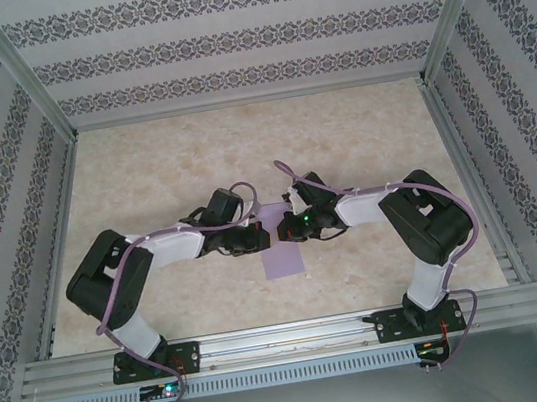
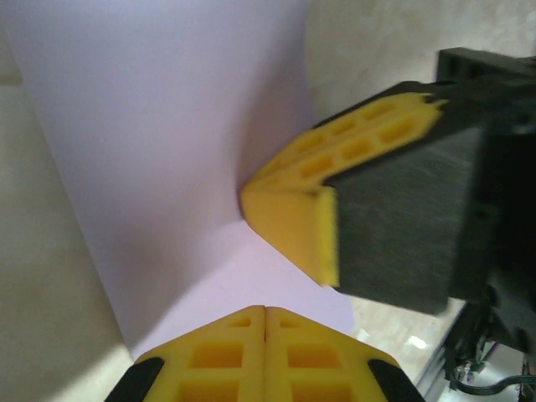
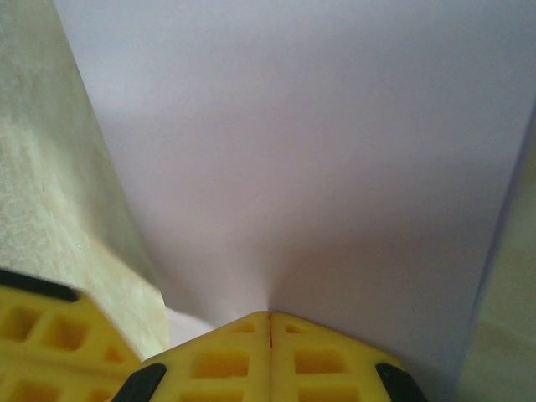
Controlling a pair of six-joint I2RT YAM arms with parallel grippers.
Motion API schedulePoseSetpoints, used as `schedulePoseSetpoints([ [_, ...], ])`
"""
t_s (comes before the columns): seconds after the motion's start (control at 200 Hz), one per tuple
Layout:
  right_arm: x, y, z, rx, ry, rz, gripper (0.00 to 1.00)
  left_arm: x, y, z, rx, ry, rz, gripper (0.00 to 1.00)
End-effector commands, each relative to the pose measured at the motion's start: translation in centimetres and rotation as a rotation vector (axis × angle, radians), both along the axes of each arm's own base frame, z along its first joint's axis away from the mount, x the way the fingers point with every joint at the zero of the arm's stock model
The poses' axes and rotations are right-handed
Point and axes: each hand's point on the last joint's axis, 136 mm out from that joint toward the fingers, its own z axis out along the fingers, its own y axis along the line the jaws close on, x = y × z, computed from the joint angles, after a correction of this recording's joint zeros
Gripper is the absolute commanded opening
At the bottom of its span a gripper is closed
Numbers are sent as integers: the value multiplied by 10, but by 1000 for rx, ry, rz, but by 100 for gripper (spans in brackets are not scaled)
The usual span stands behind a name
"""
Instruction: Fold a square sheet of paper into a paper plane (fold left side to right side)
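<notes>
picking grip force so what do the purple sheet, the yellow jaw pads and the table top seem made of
Purple sheet: thin matte paper, no glare, curving softly. Yellow pads on the jaws: probably moulded plastic or rubber, dull, with square pockets. Table top: beige marbled pattern, maybe stone-look laminate; the look leaves it open.

sheet (image 1: 283, 257) on table (image 1: 360, 137), centred, toward near edge
</notes>
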Motion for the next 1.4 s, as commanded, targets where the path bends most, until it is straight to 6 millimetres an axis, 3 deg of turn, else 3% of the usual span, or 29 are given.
schedulePoseSetpoints([
  [0.0, -22, -34, -48, -219, 77, -24, 0, 5, -7, 0, -14, -8, -37, 2],
  [0.38, -17, -26, -35, -183, 49, -19, 0, -16, 2, -46, 82, 77, -30, 1],
  [0.67, 4, -5, 10, -90, -40, 4, 0, -24, 9, -57, 138, 99, -9, 0],
  [0.799, 6, -6, 28, -81, -76, 1, 0, -26, 11, -57, 148, 95, 1, 0],
  [0.914, 0, -15, 38, -87, -99, -13, 0, -27, 11, -56, 149, 93, 5, 0],
  [1.084, -25, -16, 42, -21, -59, -5, 0, -27, 7, -55, 140, 90, -2, 0],
  [1.249, -45, -1, 34, 51, 5, 26, 0, -25, 4, -52, 133, 84, -8, 0],
  [1.399, -51, 4, 16, 33, 42, 33, 0, -23, 0, -49, 118, 76, -8, 0],
])
